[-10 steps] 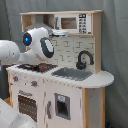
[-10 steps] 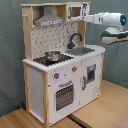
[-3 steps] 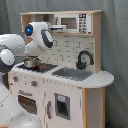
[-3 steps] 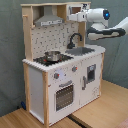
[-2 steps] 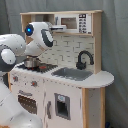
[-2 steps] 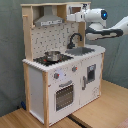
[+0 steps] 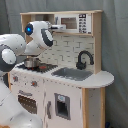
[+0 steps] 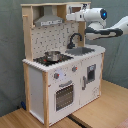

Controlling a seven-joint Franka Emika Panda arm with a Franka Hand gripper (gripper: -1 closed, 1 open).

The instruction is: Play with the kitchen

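The kitchen, a white and light-wood toy play set, stands upright on a wooden tabletop in front of a grey curtain backdrop. Its white counter carries a grey sink with a black curved faucet rising at the sink's back edge. Beside the sink lies the stove, and a small metal pot sits on it. Below the stove is the oven door with a dark window, and a row of knobs runs between stove and oven. Under the sink a cabinet door bears a dark dispenser-like panel. Behind the counter a white tiled backsplash climbs to the upper shelf. In the second exterior view a grey hood hangs above the stove; in the first exterior view a small microwave sits in the upper compartment above the sink.

The white Franka arm reaches toward the kitchen's upper part. Its wrist, marked by a blue light, is level with the microwave, and the claw is at the microwave's front, at or just short of touching it. Whether the claw is clenched or released cannot be told in either exterior view.
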